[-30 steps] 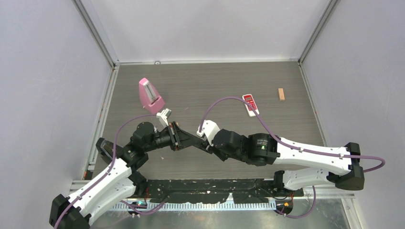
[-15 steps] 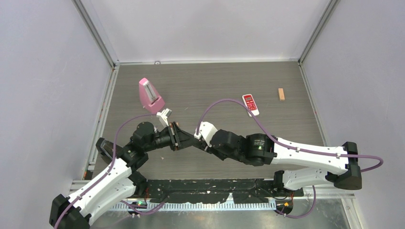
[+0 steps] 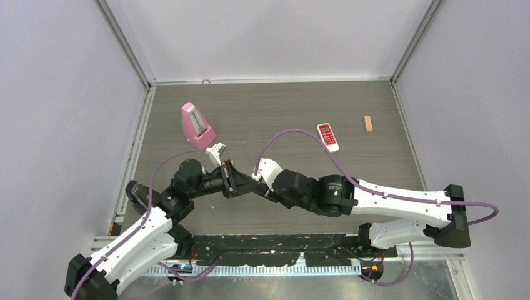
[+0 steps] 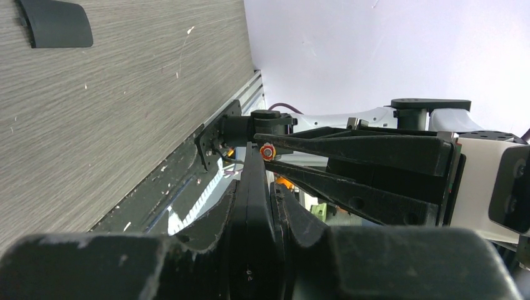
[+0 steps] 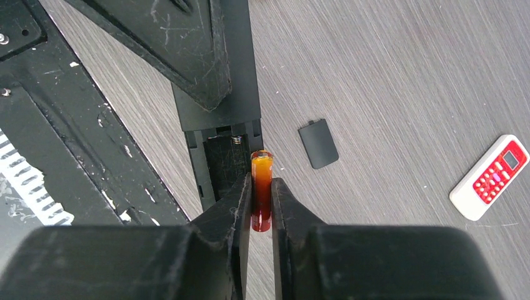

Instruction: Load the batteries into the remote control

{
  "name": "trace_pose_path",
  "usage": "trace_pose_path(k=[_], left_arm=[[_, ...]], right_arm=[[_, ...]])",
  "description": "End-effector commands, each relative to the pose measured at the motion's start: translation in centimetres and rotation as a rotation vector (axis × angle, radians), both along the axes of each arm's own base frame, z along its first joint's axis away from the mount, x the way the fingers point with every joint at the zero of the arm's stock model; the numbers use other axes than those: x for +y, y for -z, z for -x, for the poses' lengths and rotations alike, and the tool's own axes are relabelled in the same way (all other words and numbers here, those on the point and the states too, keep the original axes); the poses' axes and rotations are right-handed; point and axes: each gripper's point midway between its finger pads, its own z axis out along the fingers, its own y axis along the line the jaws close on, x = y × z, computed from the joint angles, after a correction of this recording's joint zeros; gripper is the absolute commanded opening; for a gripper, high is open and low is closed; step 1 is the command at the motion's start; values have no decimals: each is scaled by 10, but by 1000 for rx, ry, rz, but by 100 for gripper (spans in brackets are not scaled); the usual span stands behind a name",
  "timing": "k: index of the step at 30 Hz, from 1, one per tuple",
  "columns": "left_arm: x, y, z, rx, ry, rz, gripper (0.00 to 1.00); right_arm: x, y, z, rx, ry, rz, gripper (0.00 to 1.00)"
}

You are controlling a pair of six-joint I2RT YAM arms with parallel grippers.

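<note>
My left gripper is shut on a black remote control and holds it on edge above the table. In the right wrist view the remote shows its open battery compartment with a spring at the far end. My right gripper is shut on an orange-red battery, held lengthwise right beside the compartment's edge. The battery's end shows in the left wrist view, against the remote's tip. In the top view the two grippers meet at centre-left.
The black battery cover lies loose on the table, also in the left wrist view. A red and white remote and a tan wooden block lie at the back right. A pink metronome stands at the back left.
My right arm has moved a little to the left, bringing the battery closer to the remote held by my left gripper. The left arm has stayed put.
</note>
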Motion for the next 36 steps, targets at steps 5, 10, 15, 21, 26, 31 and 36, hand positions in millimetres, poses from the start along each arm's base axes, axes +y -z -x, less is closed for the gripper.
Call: trace_pose_path(k=[5,10,15,21,26,31,36], left_arm=[[-6,-38,19,-60,114,94,0],[-6,-35,18,-56,109,84,0],[-5,-30,17,-56,107,63,0],[-5,-29,17,-54,105,60,0],[-5,-28,18,-56,107,55,0],[-4,-27,17,-58,102,48,0],[-4,-25,16,-67,99,31,0]], right_arm=[[0,-10,-9,-12,40,-77,8],[-2,-17,-6,2,44,-121,5],[-2,-25,-1,4,2,-146,5],[3,-27,3,12,-38,-152,5],[6,-23,4,21,-43,-140,5],[10,-25,7,33,-67,-148,8],[10,-31,9,36,-68,-170,8]])
